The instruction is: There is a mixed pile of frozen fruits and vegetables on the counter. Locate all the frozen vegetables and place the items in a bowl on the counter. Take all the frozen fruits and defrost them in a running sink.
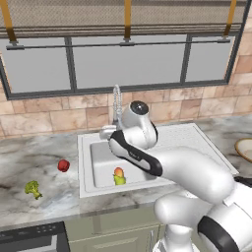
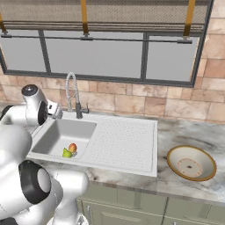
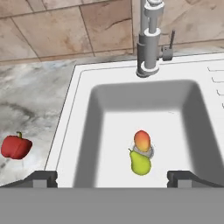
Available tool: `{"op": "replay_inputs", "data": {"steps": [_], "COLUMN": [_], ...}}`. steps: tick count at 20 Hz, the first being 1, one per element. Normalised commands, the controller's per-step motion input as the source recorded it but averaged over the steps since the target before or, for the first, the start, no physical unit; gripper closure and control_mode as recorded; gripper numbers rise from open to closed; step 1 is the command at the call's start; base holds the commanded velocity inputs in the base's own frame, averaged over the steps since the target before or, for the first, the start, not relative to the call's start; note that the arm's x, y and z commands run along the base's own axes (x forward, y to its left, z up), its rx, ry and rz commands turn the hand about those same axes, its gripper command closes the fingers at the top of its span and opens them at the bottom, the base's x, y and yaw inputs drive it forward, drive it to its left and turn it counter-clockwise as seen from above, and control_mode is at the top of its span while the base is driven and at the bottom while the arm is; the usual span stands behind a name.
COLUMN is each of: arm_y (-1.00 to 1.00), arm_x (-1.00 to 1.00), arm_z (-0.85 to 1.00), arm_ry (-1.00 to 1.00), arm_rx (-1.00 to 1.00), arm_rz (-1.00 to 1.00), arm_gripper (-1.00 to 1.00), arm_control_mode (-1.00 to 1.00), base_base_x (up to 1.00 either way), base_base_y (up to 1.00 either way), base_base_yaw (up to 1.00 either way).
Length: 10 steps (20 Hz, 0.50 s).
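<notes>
In the left base view the arm is reaching over the sink, its hand hanging above the basin near the faucet, while the two fruits are lying together on the basin floor: the orange-red fruit touching the yellow-green fruit. The red vegetable and the broccoli are sitting on the bench well to the hand's left. In the right base view the hand is hovering at the basin's left edge, and the bowl is resting far off on the bench beyond the drainboard, so the likely coming carry is running from the left of the sink across to the right. In the hand view the fingers are standing spread to their widest and holding nothing, the fingertips apart at the bottom; the fruits are lying straight ahead over the drain, the red vegetable off to the left on the marble, nearer than the broccoli.
</notes>
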Motion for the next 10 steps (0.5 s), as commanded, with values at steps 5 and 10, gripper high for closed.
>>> {"op": "replay_inputs", "data": {"steps": [5, 10], "arm_y": [0.10, 0.09], "arm_x": [-0.38, -0.37], "arm_z": [0.66, 0.58], "arm_ry": [-0.02, -0.01], "arm_rx": [0.00, 0.00], "arm_rz": [0.00, 0.00], "arm_gripper": [-1.00, -1.00], "arm_control_mode": [-1.00, -1.00], "base_base_x": [0.00, 0.00], "base_base_y": [0.00, 0.00], "base_base_yaw": [0.00, 0.00]}}
